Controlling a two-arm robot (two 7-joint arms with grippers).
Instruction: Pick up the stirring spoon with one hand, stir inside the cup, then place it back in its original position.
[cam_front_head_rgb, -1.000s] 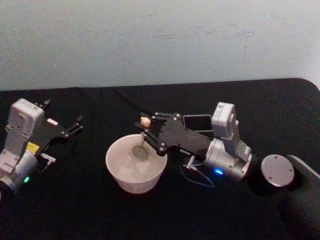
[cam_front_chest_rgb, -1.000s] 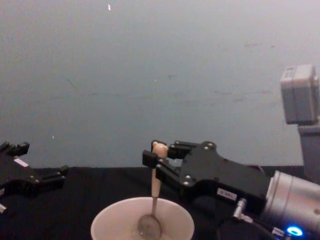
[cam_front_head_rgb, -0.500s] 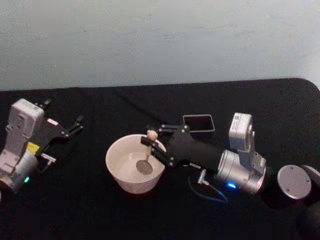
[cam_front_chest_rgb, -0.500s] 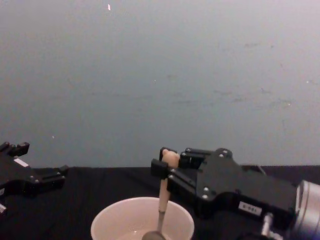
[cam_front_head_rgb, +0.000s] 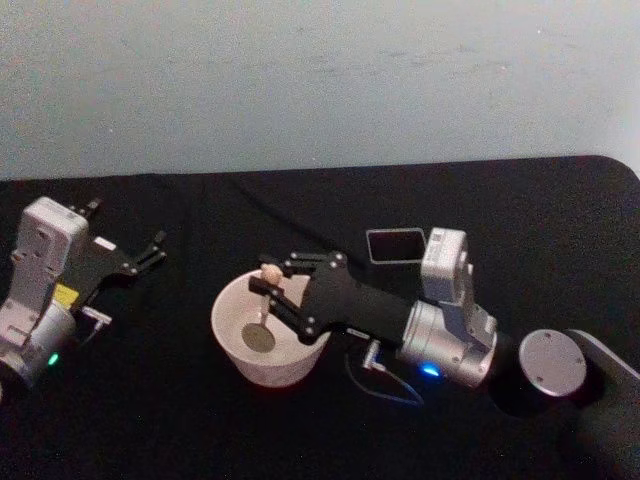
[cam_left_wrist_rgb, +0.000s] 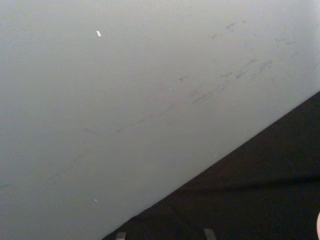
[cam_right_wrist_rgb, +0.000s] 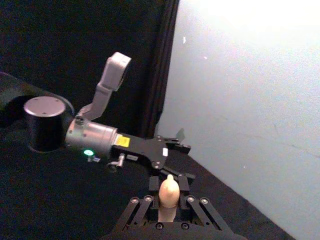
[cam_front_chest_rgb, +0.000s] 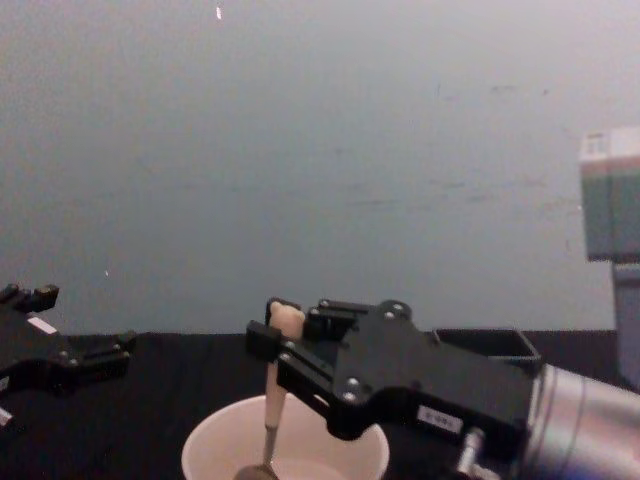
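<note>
Our right gripper hangs over the cup, pinching the spoon by its beige handle just under the bear head. Our left gripper is parked with its fingers spread, well left of the cup.

The black surface shows no stop around the cup, so a sideways push could slide it.

The cup is wide but thin-rimmed, and the right gripper's linkage hangs close above its right rim. Sweeping too wide or dropping lower could knock the rim and shove or tip the cup.

The dark holder, behind and right of the cup, is narrow. We judge that a tilted spoon would catch its edge on the way back.

The spoon's bowl sits low inside the cup. Scraping the wall could twist the thin handle loose from the pinch.
</note>
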